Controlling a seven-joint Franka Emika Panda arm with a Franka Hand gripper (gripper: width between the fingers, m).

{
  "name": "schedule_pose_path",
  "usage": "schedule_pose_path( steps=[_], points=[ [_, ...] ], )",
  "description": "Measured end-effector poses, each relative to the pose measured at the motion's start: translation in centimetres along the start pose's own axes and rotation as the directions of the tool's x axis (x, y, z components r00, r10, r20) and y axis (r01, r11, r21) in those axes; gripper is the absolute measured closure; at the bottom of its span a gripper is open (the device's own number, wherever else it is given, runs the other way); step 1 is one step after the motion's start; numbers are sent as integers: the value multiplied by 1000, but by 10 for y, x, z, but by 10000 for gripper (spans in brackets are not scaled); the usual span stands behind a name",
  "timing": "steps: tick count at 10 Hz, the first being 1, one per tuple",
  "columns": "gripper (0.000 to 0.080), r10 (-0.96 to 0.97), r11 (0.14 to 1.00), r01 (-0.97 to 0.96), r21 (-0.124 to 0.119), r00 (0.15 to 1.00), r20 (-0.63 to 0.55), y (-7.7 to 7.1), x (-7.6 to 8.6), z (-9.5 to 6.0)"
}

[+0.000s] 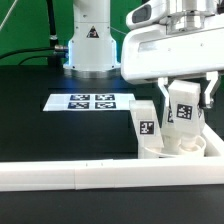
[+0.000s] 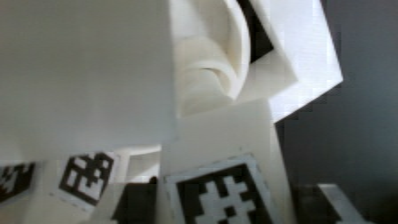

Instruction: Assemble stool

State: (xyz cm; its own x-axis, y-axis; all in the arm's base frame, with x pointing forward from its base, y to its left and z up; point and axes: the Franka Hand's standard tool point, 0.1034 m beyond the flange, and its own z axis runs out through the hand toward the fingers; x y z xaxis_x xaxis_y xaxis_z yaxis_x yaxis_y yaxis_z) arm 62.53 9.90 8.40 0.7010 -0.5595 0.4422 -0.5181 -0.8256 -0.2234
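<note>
The seat (image 1: 172, 150) rests on the desk (image 1: 40, 125) directly behind the border rail (image 1: 90, 175), touching or nearly touching it, towards the exterior view's right. Three legs are at the seat, one (image 1: 145, 122) on the exterior view's left and another to its right, between the fingers (image 1: 168, 96), and the third behind the held one. The marker board (image 1: 92, 101) lies flat on the desk behind the seat, to the exterior view's left of it.

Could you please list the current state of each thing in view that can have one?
gripper: lowered around one leg; open or shut cannot be told.
held leg: upright, between the fingers, above the seat.
second leg: upright on the seat.
third leg: upright behind the held leg.
seat: flat against the border rail.
marker board: flat on the table.
</note>
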Motion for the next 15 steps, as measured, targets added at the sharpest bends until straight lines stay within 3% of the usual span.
schedule_pose_path(
  steps=[3,5,10,11,12,13,14,15],
  points=[
    [476,-4,1000,4,-6,1000,-4,1,1,7],
    [476,-15,1000,15,-17,1000,4,4,-8,15],
    [476,-27,1000,27,-3,999,-31,3,-7,15],
    [405,-28,1000,28,-3,999,-31,3,-8,15],
    [405,-29,1000,29,-3,999,-31,3,-8,15],
    [224,-30,1000,30,-3,999,-31,3,-8,15],
    [224,-30,1000,30,-3,999,-31,3,-8,15],
    [166,-31,1000,31,-3,999,-31,3,-8,15]
  ],
)
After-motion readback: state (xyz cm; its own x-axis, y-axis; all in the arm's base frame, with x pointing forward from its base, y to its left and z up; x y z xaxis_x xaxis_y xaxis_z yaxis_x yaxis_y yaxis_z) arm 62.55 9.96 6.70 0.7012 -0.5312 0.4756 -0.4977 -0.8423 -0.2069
